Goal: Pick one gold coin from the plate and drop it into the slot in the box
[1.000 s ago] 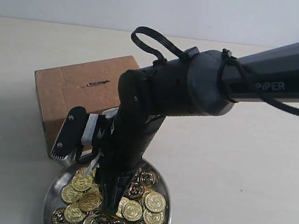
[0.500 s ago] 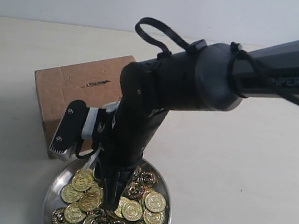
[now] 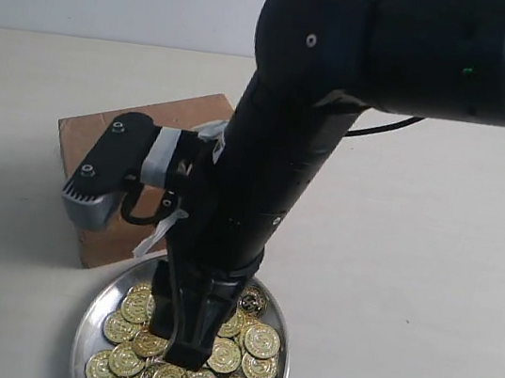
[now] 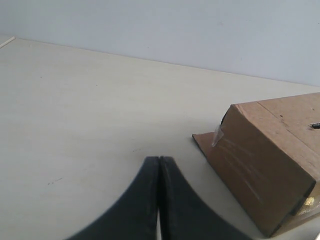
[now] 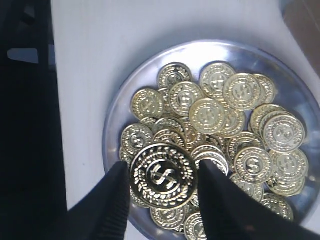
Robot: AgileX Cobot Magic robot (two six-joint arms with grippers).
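Jaws of the right gripper [image 5: 163,171] pinch a round gold embossed coin [image 5: 164,177], light, stiff, probably slippery, by opposite edges.

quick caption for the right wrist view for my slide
Right gripper pinching one gold coin by its edges between its jaws, over the plate of coins.

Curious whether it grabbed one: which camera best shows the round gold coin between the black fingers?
Right wrist view: the round gold coin is face-on, pinched in the right gripper. Exterior view: the arm hides it. Left wrist view: not in frame.
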